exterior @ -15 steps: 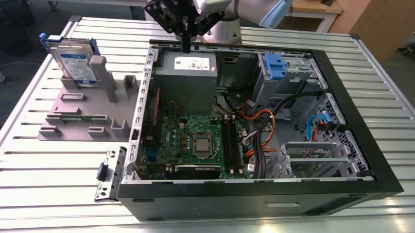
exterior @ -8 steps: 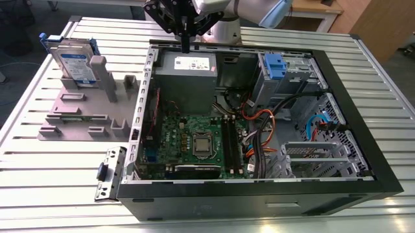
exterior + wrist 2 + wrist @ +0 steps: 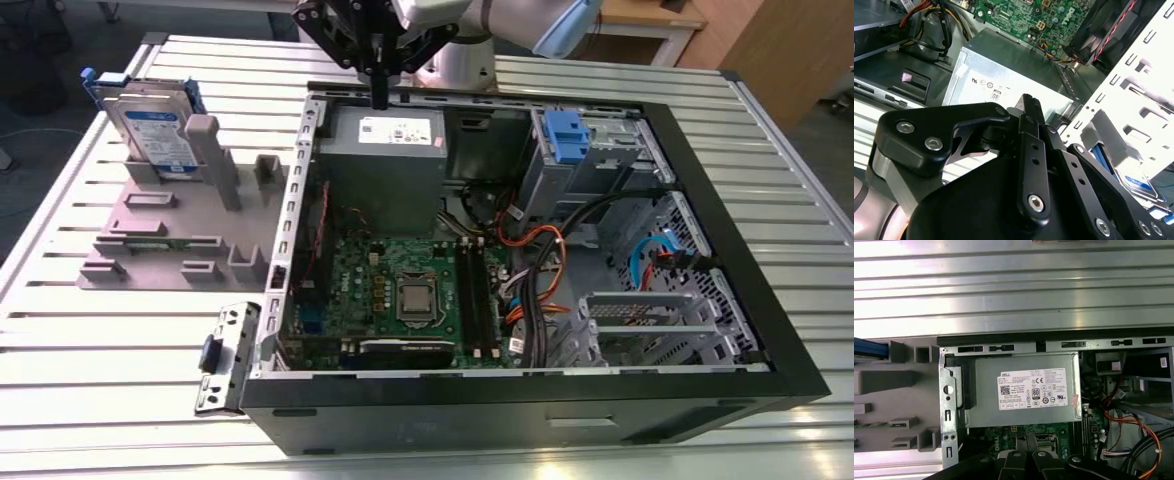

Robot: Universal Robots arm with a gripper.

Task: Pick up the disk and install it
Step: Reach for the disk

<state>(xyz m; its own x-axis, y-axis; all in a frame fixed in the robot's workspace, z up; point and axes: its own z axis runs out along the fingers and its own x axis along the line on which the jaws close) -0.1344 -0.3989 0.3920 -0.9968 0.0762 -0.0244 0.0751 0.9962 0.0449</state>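
On a grey stand (image 3: 140, 240), upright blue-framed disk (image 3: 150, 135)

Slatted aluminium table (image 3: 134, 350), wooden furniture (image 3: 774, 50) behind

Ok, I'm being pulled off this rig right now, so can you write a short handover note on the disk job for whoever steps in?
Pincer: shut, holding nothing, hanging over the grey power supply by the rim of the open computer case.
Disk: standing upright in the grey fixture on the table, at the exterior view's left, outside the case and apart from the pincer.
Done: nothing that shows; the disk is not picked up.
Left: the pick-up and the install.
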